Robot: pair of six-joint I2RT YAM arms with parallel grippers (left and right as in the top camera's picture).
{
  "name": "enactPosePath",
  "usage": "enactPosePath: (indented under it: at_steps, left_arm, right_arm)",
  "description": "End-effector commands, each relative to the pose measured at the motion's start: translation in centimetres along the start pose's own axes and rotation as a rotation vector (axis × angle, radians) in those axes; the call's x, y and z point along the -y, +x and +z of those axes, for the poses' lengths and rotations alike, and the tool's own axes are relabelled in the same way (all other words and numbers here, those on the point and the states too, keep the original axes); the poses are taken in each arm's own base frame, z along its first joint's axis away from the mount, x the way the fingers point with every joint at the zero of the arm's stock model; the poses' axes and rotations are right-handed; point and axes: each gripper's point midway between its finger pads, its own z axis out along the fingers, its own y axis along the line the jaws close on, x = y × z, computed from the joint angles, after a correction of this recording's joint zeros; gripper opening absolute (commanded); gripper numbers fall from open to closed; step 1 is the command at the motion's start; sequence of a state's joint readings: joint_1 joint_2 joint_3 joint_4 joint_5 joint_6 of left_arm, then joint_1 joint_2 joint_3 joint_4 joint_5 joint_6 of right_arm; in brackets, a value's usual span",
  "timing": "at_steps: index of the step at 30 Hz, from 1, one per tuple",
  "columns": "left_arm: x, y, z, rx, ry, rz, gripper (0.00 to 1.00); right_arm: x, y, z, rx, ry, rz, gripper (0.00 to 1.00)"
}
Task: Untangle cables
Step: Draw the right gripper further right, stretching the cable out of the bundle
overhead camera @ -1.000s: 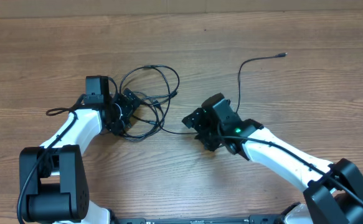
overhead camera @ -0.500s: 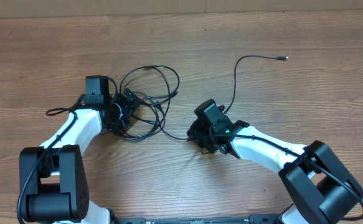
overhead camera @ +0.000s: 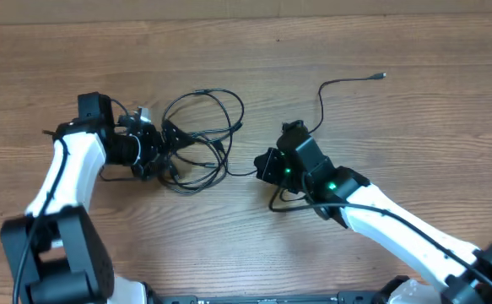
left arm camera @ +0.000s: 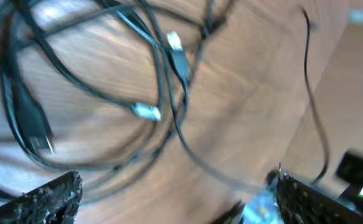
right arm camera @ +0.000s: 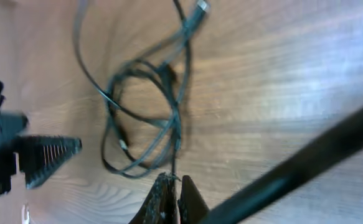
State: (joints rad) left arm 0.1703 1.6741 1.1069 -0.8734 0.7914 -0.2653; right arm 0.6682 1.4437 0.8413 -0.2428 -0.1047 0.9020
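Black cables lay looped on the bench. Right end effector pinched one strand, seemingly to draw it free; left end effector gaped alongside.

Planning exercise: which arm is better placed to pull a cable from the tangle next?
Right arm: its jaws are shut on a cable leaving the tangle; the left arm's jaws stand open.

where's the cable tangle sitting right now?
Overhead view: the cable tangle lies left of centre on the table, just in front of the open left gripper; one strand runs from it into the shut right gripper.
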Motion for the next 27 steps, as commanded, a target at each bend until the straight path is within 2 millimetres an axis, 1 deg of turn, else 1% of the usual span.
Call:
enactPosePath:
  at_steps: [1, 2, 4, 5, 6, 7, 8, 9, 11, 13, 14, 15, 16, 17, 19, 20, 21, 24, 26, 27]
  left_arm:
    - [4.2, 2.2, -1.9, -0.006, 0.089, 0.155, 1.00]
    - [4.7, 3.1, -2.1, -0.030, 0.108, 0.123, 1.00]
    - [4.6, 4.4, -2.1, -0.080, 0.099, 0.027, 1.00]
    - [4.3, 5.2, -1.7, -0.107, 0.078, -0.032, 1.00]
    - [3.3, 5.8, -1.0, -0.125, 0.019, -0.124, 1.00]
    - [2.5, 6.2, -0.6, -0.128, -0.025, -0.186, 0.99]
    - [1.3, 6.7, 0.2, -0.128, -0.096, -0.293, 1.00]
    - [0.6, 7.3, 0.8, -0.130, -0.141, -0.379, 1.00]
    - [-0.2, 8.3, 2.0, -0.137, -0.182, -0.500, 1.00]
    - [-0.8, 9.1, 3.6, -0.139, -0.194, -0.586, 0.99]
    - [-1.2, 9.4, 4.5, -0.133, -0.202, -0.619, 0.93]
    - [-1.7, 9.6, 5.1, -0.117, -0.218, -0.648, 0.88]
    - [-2.9, 9.8, 5.9, -0.078, -0.256, -0.696, 0.88]
    - [-4.1, 9.8, 6.5, -0.030, -0.297, -0.734, 0.88]
    - [-5.5, 9.9, 7.2, 0.027, -0.338, -0.794, 0.95]
    - [-6.0, 10.0, 7.5, 0.047, -0.349, -0.820, 0.93]
    - [-6.3, 9.8, 7.6, 0.068, -0.354, -0.827, 0.85]
    - [-7.2, 8.6, 7.7, 0.162, -0.386, -0.791, 0.82]
    - [-7.5, 8.2, 7.6, 0.191, -0.399, -0.783, 0.79]
    - [-7.6, 8.0, 7.6, 0.207, -0.407, -0.775, 0.75]
  right_arm:
    - [-1.2, -3.2, -2.7, 0.162, -0.004, -0.079, 0.04]
    - [-1.4, -3.7, -3.3, 0.194, -0.004, -0.079, 0.04]
    - [-1.8, -4.7, -4.5, 0.252, -0.008, -0.093, 0.04]
    - [-2.1, -5.1, -5.0, 0.273, -0.011, -0.125, 0.04]
    - [-2.1, -5.3, -5.3, 0.285, -0.008, -0.148, 0.04]
    - [-2.1, -5.3, -5.3, 0.285, -0.007, -0.150, 0.04]
    - [-2.1, -5.2, -5.3, 0.283, -0.005, -0.149, 0.04]
    - [-2.0, -5.2, -5.3, 0.282, -0.004, -0.150, 0.04]
    - [-2.0, -5.2, -5.3, 0.282, -0.004, -0.149, 0.04]
    - [-2.0, -5.2, -5.3, 0.281, -0.004, -0.149, 0.04]
    - [-2.0, -5.2, -5.3, 0.281, -0.005, -0.149, 0.04]
    - [-2.0, -5.2, -5.3, 0.281, -0.004, -0.149, 0.04]
    - [-2.0, -5.2, -5.3, 0.280, -0.003, -0.149, 0.04]
    - [-2.0, -5.1, -5.3, 0.278, -0.001, -0.149, 0.04]
    - [-1.8, -5.0, -5.3, 0.274, 0.003, -0.149, 0.04]
    - [-1.8, -5.0, -5.2, 0.273, 0.006, -0.149, 0.04]
    - [-1.7, -5.0, -5.2, 0.271, 0.009, -0.149, 0.04]
    - [-1.6, -4.9, -5.2, 0.267, 0.013, -0.149, 0.04]
    - [-1.6, -4.8, -5.2, 0.260, 0.010, -0.150, 0.04]
    - [-1.7, -4.7, -5.2, 0.257, 0.007, -0.150, 0.04]
